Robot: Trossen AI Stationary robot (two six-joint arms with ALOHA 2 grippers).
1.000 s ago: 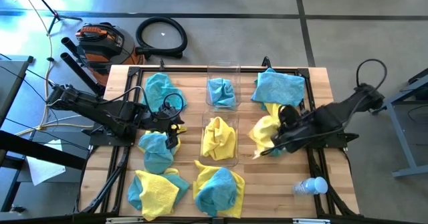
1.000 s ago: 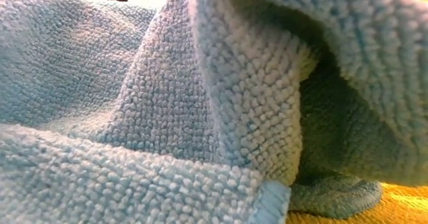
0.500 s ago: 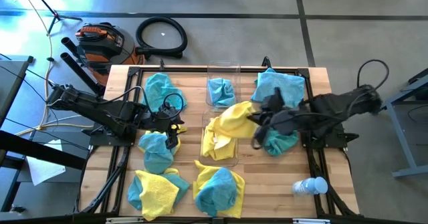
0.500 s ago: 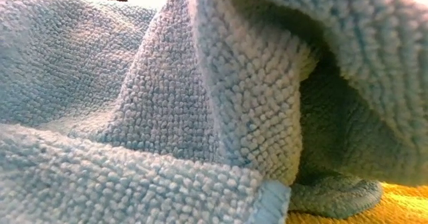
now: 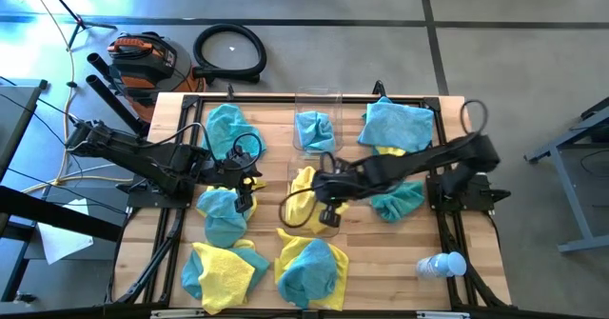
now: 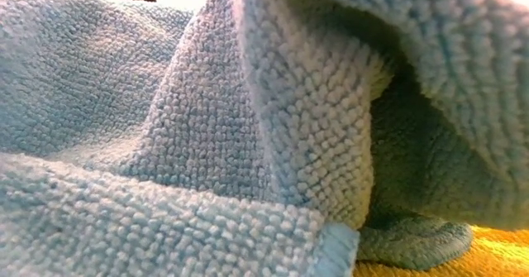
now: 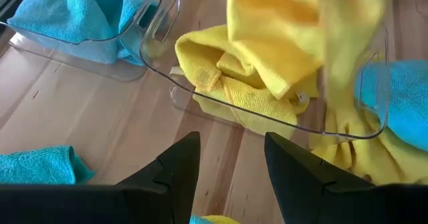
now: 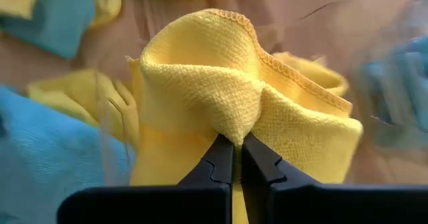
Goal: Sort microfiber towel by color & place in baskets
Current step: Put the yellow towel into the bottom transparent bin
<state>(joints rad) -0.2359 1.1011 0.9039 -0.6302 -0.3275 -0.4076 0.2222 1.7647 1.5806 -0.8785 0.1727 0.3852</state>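
**Yellow cloth pinched over the near bin**

Yellow and teal fuzzy towels lie scattered on the wooden table (image 5: 266,219). On my left, my left gripper (image 7: 227,167) hangs spread and empty beside a teal towel (image 5: 223,214). Centre: two clear thin-walled baskets, far one (image 5: 316,124) with teal, near one (image 5: 314,200) with yellow. My right gripper (image 8: 234,158) pinches a looped-pile yellow towel (image 8: 241,97) above that near basket.

Right gripper (image 8: 234,150) reaches toward table centre, fingers pinched; left gripper (image 7: 227,160) waits, fingers apart
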